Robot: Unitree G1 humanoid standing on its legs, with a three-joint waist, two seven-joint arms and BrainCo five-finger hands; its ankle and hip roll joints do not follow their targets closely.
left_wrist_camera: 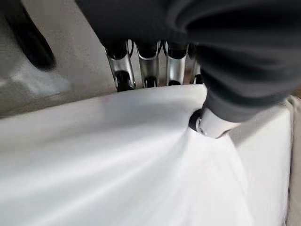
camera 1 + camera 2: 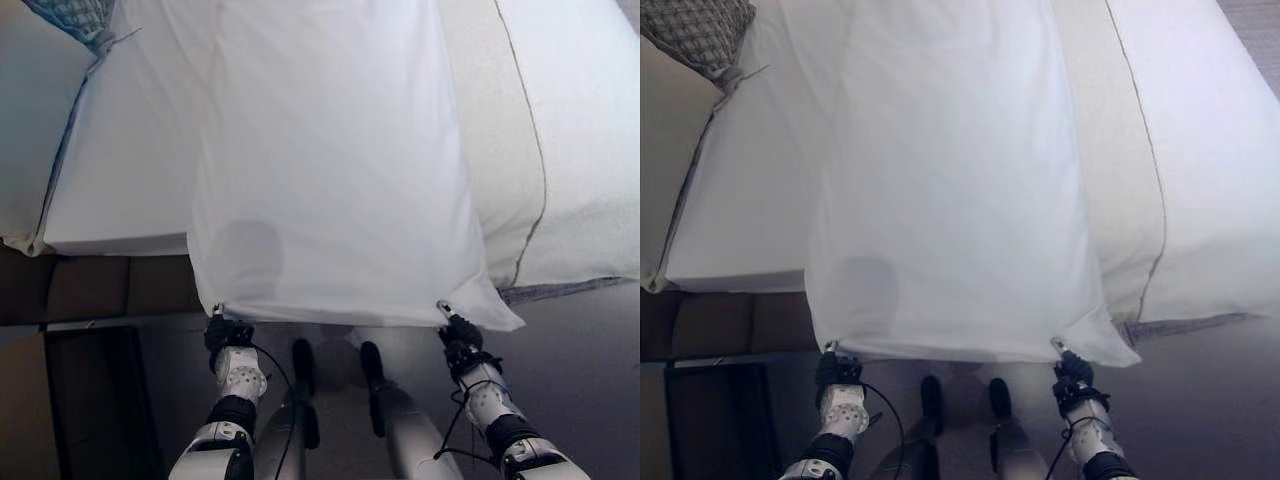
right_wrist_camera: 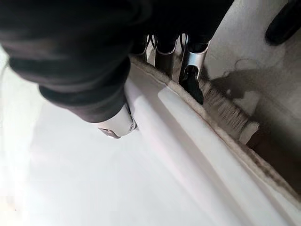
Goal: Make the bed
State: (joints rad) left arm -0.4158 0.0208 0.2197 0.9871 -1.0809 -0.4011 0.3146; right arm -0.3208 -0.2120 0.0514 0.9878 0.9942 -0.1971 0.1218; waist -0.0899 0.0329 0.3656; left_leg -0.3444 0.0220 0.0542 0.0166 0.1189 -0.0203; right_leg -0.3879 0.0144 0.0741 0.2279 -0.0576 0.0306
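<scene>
Sheet stretched flat over the bed, near edge pinched at both corners: left hand and right hand, fingers and thumb clamped on cloth. Probably held taut for smoothing. Patterned cushion at far corner.

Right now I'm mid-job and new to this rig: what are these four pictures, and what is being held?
The two wide pictures come from the humanoid's head camera, looking down at the bed. The two close ones sit on its wrists. The left hand and right hand each pinch a near corner of a white sheet, stretched over the mattress. In the wrist views the fingers curl under the hem, with the thumb pressing from above. A patterned cushion lies at the far left.
</scene>
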